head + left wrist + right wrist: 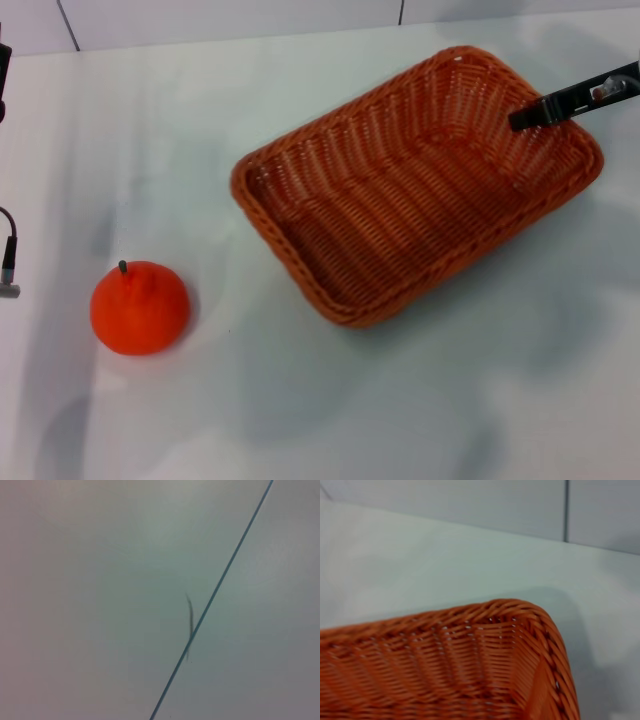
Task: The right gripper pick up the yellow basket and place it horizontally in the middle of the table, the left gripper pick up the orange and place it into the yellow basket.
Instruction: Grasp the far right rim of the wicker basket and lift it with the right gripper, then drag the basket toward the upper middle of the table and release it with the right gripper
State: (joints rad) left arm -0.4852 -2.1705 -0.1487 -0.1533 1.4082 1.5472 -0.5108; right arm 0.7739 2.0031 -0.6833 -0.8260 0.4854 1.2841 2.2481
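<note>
Before you, the table [330, 420] spreads plain and white, a dark seam line crossing its far edge. The yellow basket [400, 210] lies on the right half of it, a large rectangular wicker tray that reads orange-brown, with a braided rim and sloping woven sides. Its long axis runs on a diagonal, from the near-left corner toward the far-right corner, so it sits skewed to the table edge, its opening facing up. In the right wrist view you see one rounded corner of the yellow basket [520, 630] close up, the braid curling round the rim above bare white tabletop.

The right gripper [545, 108] reaches in from the right edge over the basket's far-right end, its slim black finger tip lying just over the rim there. You cannot tell whether its fingers are open, closed or pinching the wicker.

The orange [140, 307] sits on the near-left part of the table, well apart from the basket, round and bright, its short dark stem pointing up and slightly left.

At the far left edge, you see only a thin cable with a grey connector [9, 270]; the left gripper itself stays out of sight.
</note>
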